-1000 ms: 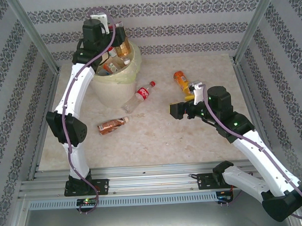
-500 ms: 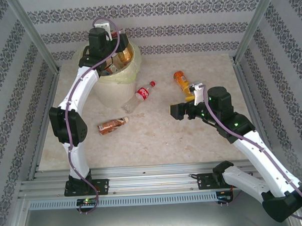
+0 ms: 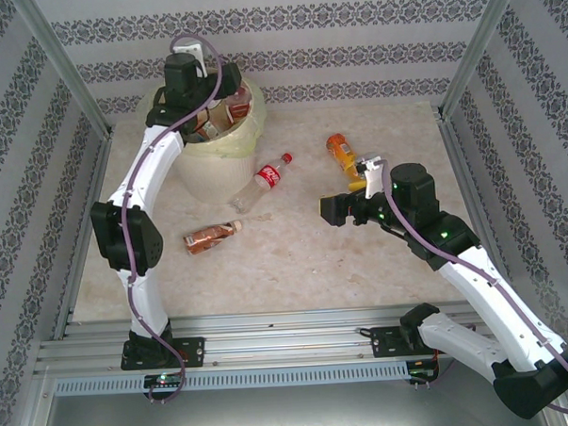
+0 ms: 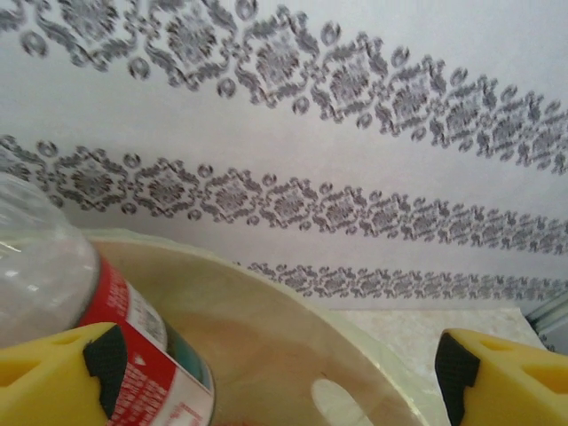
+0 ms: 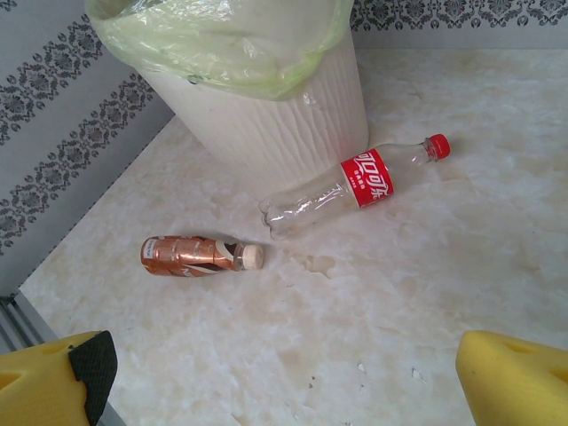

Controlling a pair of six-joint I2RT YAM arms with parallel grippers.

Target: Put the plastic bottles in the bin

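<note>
Patterned walls box in a pale marbled tabletop [image 3: 296, 269], with the bin [image 3: 205, 174] at its far left corner. My left gripper [image 4: 277, 368] hangs over the bin, jaws wide, with a red-labelled bottle [image 4: 133, 346] against 1 finger, unclamped. My right gripper [image 5: 284, 373] is wide open and empty. The cola bottle [image 5: 355, 182] lies ahead of it toward the bin, long axis roughly crosswise, so I judge this the nearer arm. The top view adds an orange bottle [image 3: 341, 154] toward the far edge, and the right wrist view shows the brown bottle [image 5: 191, 255] clearly.

The worktop [image 5: 426, 293] was smooth, marble-patterned and slightly glossy. The bin [image 5: 293, 115] was ribbed matt plastic, its liner bag [image 5: 222, 44] thin and shiny.
</note>
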